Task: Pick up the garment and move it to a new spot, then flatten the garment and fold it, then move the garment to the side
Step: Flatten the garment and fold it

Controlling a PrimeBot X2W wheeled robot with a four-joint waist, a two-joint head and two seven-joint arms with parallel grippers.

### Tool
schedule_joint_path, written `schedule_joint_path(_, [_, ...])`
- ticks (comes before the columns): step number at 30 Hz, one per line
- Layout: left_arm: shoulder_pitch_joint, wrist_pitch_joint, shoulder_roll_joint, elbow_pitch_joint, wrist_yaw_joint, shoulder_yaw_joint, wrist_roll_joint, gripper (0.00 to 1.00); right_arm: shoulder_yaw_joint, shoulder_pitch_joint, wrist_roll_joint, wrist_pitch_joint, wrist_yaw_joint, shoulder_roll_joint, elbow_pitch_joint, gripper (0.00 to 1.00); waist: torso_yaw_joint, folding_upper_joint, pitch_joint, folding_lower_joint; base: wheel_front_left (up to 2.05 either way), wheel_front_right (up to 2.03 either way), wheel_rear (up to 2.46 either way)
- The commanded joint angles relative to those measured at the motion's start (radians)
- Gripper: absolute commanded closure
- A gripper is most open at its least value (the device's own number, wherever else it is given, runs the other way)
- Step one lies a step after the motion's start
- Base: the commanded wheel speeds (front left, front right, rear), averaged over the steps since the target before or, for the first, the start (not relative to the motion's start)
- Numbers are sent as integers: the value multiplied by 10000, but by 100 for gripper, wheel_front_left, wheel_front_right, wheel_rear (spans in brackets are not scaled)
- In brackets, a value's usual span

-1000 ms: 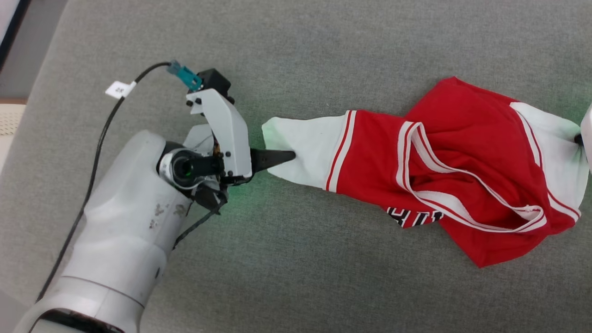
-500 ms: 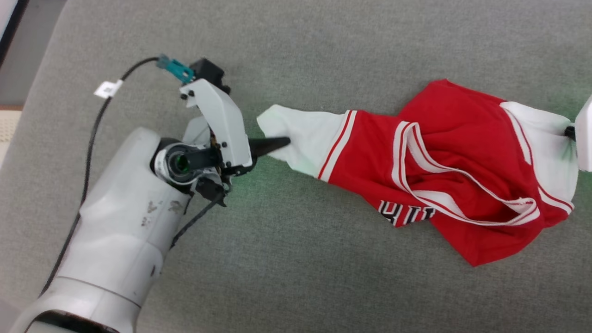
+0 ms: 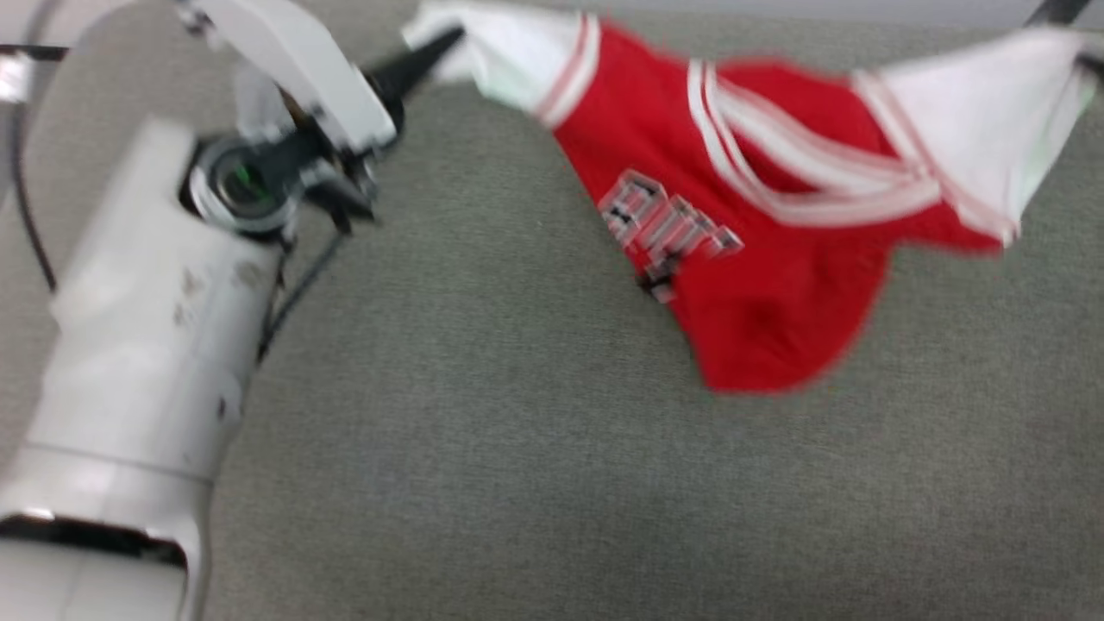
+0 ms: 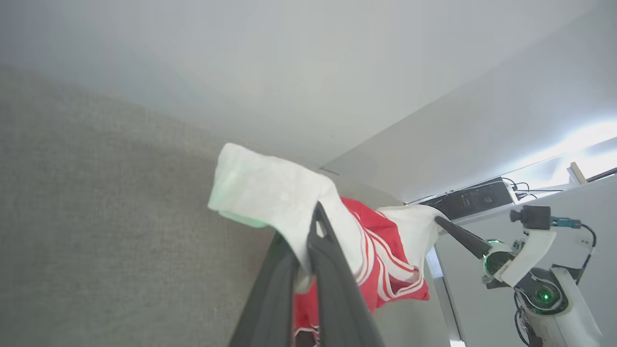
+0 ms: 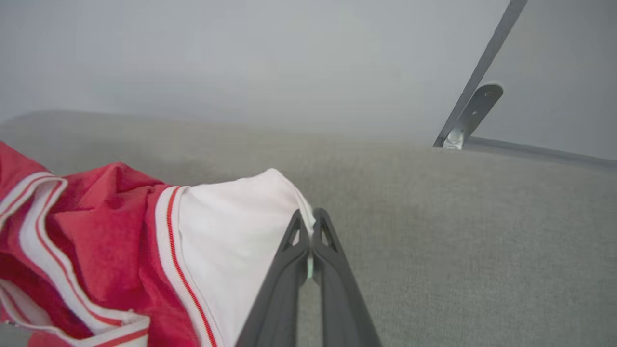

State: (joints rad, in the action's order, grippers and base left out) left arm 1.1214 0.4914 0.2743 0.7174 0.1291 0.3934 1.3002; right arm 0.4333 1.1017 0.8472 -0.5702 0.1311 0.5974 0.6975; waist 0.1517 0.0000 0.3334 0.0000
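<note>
The garment, a red shirt with white sleeves, striped trim and black lettering, hangs stretched between my two grippers above the grey padded surface. My left gripper is shut on the end of one white sleeve; the left wrist view shows its fingers pinching the cloth. On the other white sleeve my right gripper is shut as well, its tips biting the sleeve's edge. The right gripper also appears in the left wrist view. The head view is blurred.
The grey fabric surface spreads wide below the garment. A pale wall rises behind it, with a metal bracket at the right. A black cable runs along my left arm. A dark flat device sits beyond the surface.
The left gripper has shut on the sleeve end. Both arms have raised the garment off the surface, so it now hangs between them. The head view has shifted too.
</note>
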Motion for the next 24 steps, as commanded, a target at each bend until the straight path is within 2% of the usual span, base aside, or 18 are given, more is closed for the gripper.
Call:
schedule_joint_path(1, [429,-304,-32,196,24,-140,-81,100,-322,377,101,267,-7,-192,114,100,-291,0,357,0,0,0,0])
schedule_joint_path(6, [2132,-1555,-49,1262,-172,-559,-423,100,-1348,1842,200,1278,-7,-809,704,100,-620,0,980,0,0,0,0])
schedule_joint_path(11, [4009,-3454,-154,2274,-464,-1001,-823,100,-2373,3638,-146,2909,-7,-1412,1633,100,-832,0,1368,0,0,0,0])
schedule_joint_path(17, [5718,-5283,-369,2886,-167,-1569,-732,100,-3233,5655,-738,4842,-7,-1899,2814,100,-902,0,1489,0,0,0,0])
schedule_joint_path(20, [5927,-5215,-621,3020,-26,-1720,-351,100,-3195,6067,-885,5128,-7,-2050,3085,100,-869,0,1431,0,0,0,0])
schedule_joint_path(22, [5893,-5096,-575,3022,8,-1657,-375,100,-3184,6120,-862,5147,-7,-2034,3109,100,-845,0,1410,0,0,0,0])
schedule_joint_path(24, [5530,-4578,-659,2929,17,-1517,-134,100,-3019,5878,-794,4980,-7,-2035,3056,100,-805,0,1342,0,0,0,0])
